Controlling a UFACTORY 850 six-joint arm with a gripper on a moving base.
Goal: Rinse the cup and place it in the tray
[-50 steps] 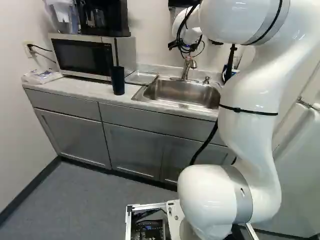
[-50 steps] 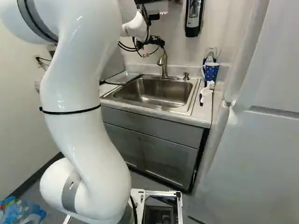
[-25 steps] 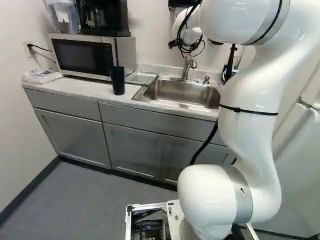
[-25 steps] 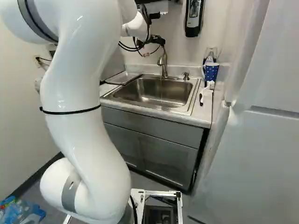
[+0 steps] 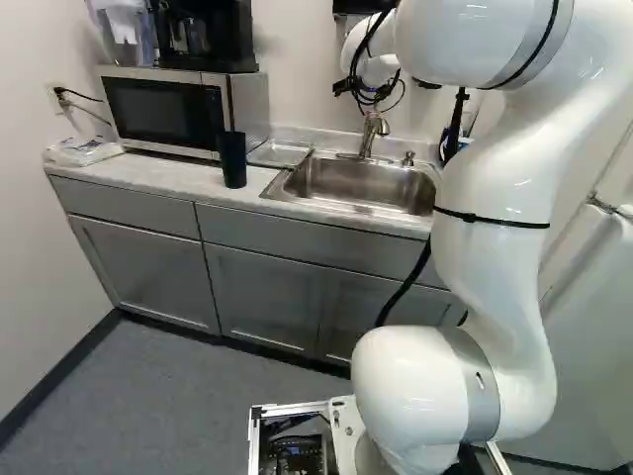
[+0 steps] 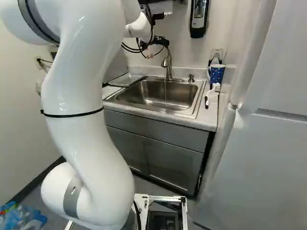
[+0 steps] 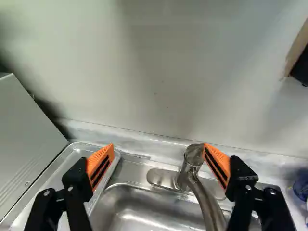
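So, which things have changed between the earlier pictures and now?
A thin stream of water now falls from the faucet into the sink; one second ago, none could be made out there. I see nothing taken hold of or let go. The arm, the tall dark cup and the metal tray stayed as they were.

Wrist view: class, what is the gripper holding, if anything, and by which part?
Nothing: the gripper is open, with only one finger at or near the faucet's top.
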